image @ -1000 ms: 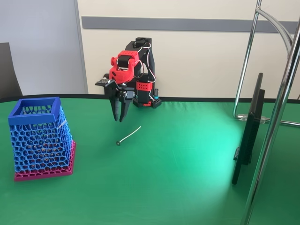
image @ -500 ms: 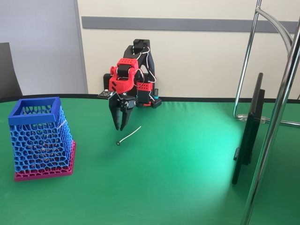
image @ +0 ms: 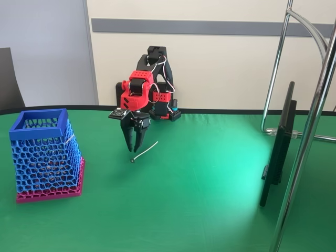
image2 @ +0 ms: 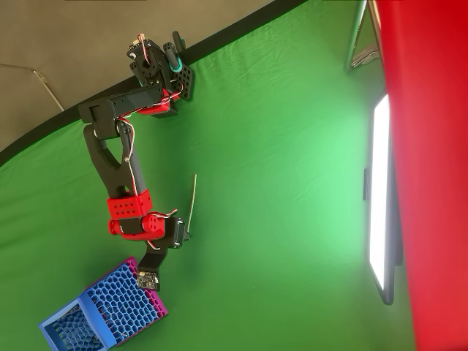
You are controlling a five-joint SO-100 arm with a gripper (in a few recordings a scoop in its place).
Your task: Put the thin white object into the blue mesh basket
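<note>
The thin white object (image: pixel 146 149) lies flat on the green table, its dark round tip (image: pixel 133 160) toward the front left; in the overhead view the stick (image2: pixel 192 201) runs diagonally up to the right. My red and black gripper (image: pixel 133 149) points down just above the stick's dark-tipped end, fingers a narrow gap apart with nothing between them. From overhead, the gripper (image2: pixel 183 234) sits at the stick's lower end. The blue mesh basket (image: pixel 39 119) with its magenta base stands upright at the left, well apart from the gripper; the overhead view has the basket (image2: pixel 91 311) at the bottom left.
The arm's base (image: pixel 161 107) is clamped at the table's back edge. A thin dark panel (image: pixel 278 152) stands upright on the right, with chrome stand poles (image: pixel 310 131) next to it. Green table (image: pixel 199 199) stretches open in front.
The gripper has come down and slightly forward, from well above the table to just over the stick's dark-tipped end. Stick and basket have not moved.
</note>
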